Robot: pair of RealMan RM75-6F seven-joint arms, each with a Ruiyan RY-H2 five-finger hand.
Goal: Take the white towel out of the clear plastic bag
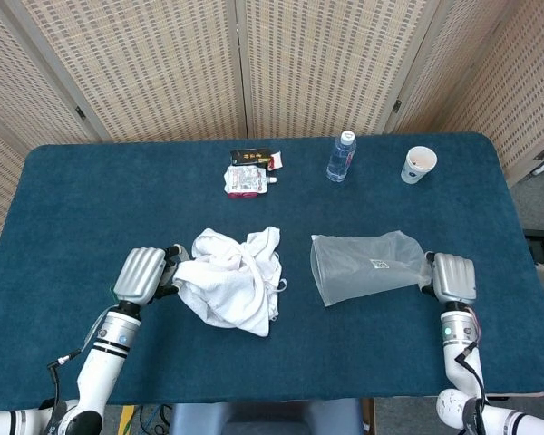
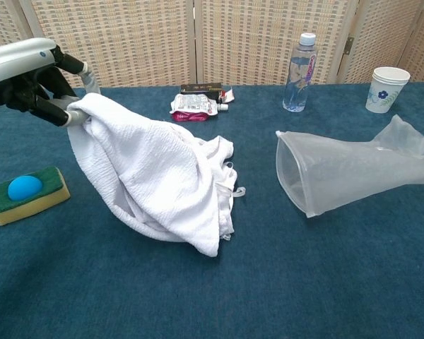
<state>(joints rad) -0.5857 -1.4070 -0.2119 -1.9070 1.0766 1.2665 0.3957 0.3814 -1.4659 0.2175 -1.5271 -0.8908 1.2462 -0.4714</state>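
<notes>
Separation is showing as complete — the left robot hand (image 1: 145, 276) is gripping the white towel (image 1: 231, 279) aloft toward the tabletop's (image 1: 91, 199) near-left edge, while the right robot hand (image 1: 453, 276) is pinching the emptied clear plastic bag (image 1: 367, 265) by one end over the right-middle of the tabletop.

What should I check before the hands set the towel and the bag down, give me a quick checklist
1. White towel fully out of the clear plastic bag: ok, bare table lies between them.
2. Left hand holds the towel's upper corner: ok.
3. Right hand grips the bag's closed end: ok in the head view; the chest view cuts the hand off.
4. Bag empty: ok, nothing shows through it and its mouth gapes open toward the towel.
5. Landing spot under the towel: ok, though the sponge lies close by on its left.
6. Water bottle and paper cup out of the way: ok, both stand upright at the far edge.
</notes>
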